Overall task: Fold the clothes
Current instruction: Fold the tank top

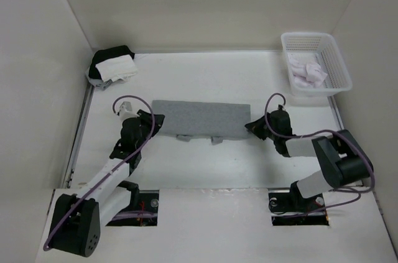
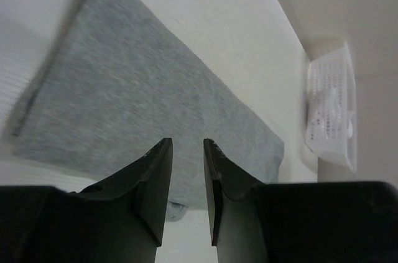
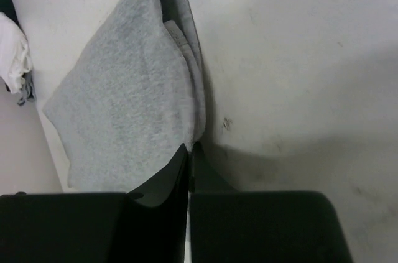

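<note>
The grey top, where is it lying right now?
In the overhead view the grey top lies as a folded strip in the middle of the table, between the left pincer and the right pincer.

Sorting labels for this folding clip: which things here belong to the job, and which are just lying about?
Job: grey tank top, folded into a long strip; left pincer, open; right pincer, shut at the top's end.
Lying about: white basket; pale garment in it; white-and-black cloth bundle in the far left corner.
</note>
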You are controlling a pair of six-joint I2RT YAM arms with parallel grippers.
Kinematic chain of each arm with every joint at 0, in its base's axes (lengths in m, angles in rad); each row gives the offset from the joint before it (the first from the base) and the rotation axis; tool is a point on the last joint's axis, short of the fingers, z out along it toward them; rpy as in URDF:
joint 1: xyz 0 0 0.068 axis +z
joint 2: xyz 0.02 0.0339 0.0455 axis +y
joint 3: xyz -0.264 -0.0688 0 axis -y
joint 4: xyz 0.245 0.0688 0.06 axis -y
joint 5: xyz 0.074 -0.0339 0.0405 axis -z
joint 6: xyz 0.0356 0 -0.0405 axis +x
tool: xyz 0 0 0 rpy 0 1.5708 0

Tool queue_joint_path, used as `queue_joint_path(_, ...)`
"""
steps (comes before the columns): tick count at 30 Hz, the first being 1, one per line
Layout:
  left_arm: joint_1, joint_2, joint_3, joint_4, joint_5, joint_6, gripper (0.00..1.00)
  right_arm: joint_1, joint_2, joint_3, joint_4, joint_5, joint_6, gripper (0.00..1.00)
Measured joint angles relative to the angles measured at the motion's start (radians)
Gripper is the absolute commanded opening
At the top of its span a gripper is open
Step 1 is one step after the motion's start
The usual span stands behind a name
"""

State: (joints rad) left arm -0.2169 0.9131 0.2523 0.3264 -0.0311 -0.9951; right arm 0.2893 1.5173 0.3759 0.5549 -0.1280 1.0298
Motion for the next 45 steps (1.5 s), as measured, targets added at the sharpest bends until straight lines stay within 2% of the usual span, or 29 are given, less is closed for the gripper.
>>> queue_joint_path(4,-0.169,0.061,0.031,0.067,-0.055,0.001,0.25,0.0,-0.282,-0.072,-0.097,0.074,-0.014,0.0)
queue_joint_path(8,-0.33,0.162,0.058,0.129,-0.103,-0.003,0.25,-0.002,-0.632,-0.032,-0.309,0.176,-0.107,0.01)
queue_joint_path(10,-0.388,0.209,0.072,0.151,-0.11,-0.008,0.25,-0.001,-0.719,0.034,-0.422,0.224,-0.169,0.01)
queue_joint_path(12,-0.415,0.239,0.089,0.164,-0.116,-0.014,0.26,0.003,-0.74,0.119,-0.512,0.259,-0.225,0.01)
queue_joint_path(17,-0.426,0.246,0.111,0.198,-0.124,-0.028,0.27,0.118,-0.6,0.349,-0.647,0.319,-0.349,0.02)
queue_joint_path(20,-0.411,0.228,0.108,0.201,-0.123,-0.033,0.28,0.239,-0.43,0.471,-0.694,0.336,-0.403,0.04)
queue_joint_path(22,-0.389,0.203,0.101,0.202,-0.122,-0.036,0.29,0.319,-0.299,0.547,-0.721,0.35,-0.425,0.08)
queue_joint_path(23,-0.374,0.188,0.094,0.204,-0.12,-0.039,0.3,0.356,-0.225,0.59,-0.738,0.355,-0.433,0.14)
queue_joint_path(25,-0.339,0.163,0.077,0.208,-0.115,-0.045,0.32,0.417,-0.089,0.667,-0.768,0.363,-0.436,0.37)
queue_joint_path(26,-0.325,0.156,0.071,0.208,-0.113,-0.048,0.33,0.446,-0.024,0.702,-0.78,0.37,-0.434,0.45)
queue_joint_path(27,-0.308,0.15,0.065,0.208,-0.106,-0.051,0.33,0.475,0.031,0.73,-0.789,0.38,-0.435,0.49)
queue_joint_path(29,-0.279,0.141,0.057,0.206,-0.095,-0.054,0.33,0.523,0.09,0.749,-0.797,0.387,-0.431,0.49)
queue_joint_path(33,-0.249,0.135,0.056,0.201,-0.08,-0.057,0.33,0.587,0.042,0.709,-0.786,0.383,-0.42,0.46)
queue_joint_path(37,-0.251,0.166,0.058,0.204,-0.07,-0.056,0.34,0.54,-0.174,0.557,-0.722,0.382,-0.396,0.09)
queue_joint_path(39,-0.256,0.21,0.065,0.204,-0.067,-0.05,0.34,0.475,-0.29,0.469,-0.684,0.393,-0.378,0.03)
queue_joint_path(41,-0.262,0.265,0.078,0.199,-0.057,-0.039,0.35,0.414,-0.409,0.363,-0.639,0.417,-0.364,0.03)
queue_joint_path(42,-0.262,0.293,0.086,0.196,-0.05,-0.031,0.36,0.388,-0.477,0.299,-0.613,0.425,-0.359,0.06)
queue_joint_path(45,-0.264,0.354,0.105,0.182,-0.031,-0.009,0.39,0.31,-0.699,0.109,-0.573,0.453,-0.332,0.29)
